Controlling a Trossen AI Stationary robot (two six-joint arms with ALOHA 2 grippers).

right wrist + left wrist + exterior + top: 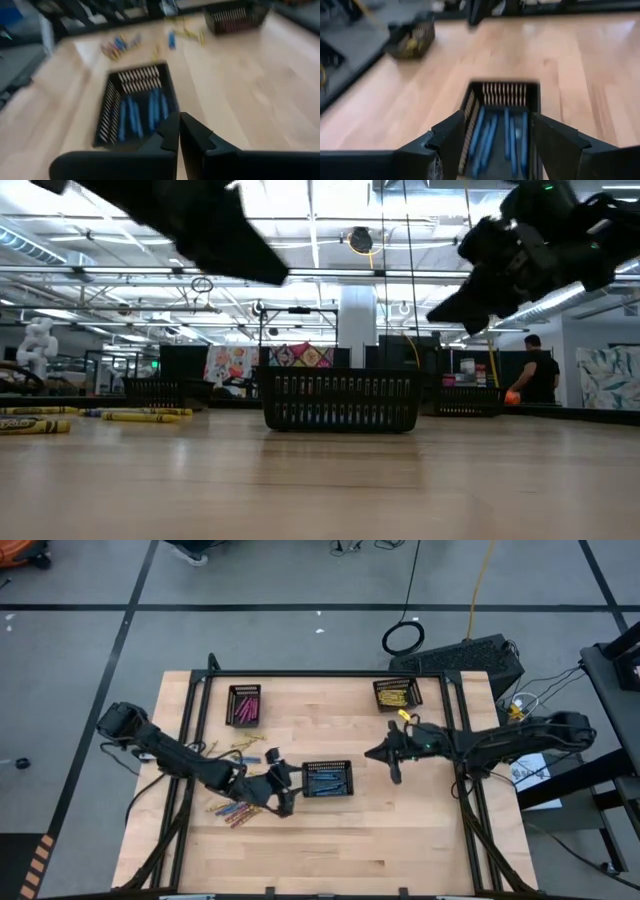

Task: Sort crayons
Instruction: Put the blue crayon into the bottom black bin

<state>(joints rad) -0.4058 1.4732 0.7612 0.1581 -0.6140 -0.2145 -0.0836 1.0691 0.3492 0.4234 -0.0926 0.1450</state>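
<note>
Right claw (pixel 179 131) up front, its two dark fingers pressed together with nothing between them. Just past the tips sits a black mesh tray (pixel 112 107) on the wooden desk (pixel 240 85), blue crayons (pixel 142 112) lying lengthwise inside. Farther off, loose crayons (pixel 120 45) are scattered on the desk, blue, yellow and reddish. A second black mesh tray (pixel 235 19) stands at the far edge, well apart from the first.

Worktop (pixel 420 840): pale wood grain, black frame. Trays: black mesh. Middle tray (pixel 328 779): blue crayons (pixel 490 135). Far-left tray (pixel 244 705): magenta crayons. Far-right tray (pixel 397 693): yellow crayons. Loose crayons (pixel 235 811): blue, orange-red, pink, yellow. Arms, hands: black. Floor: grey, black lines.
</note>
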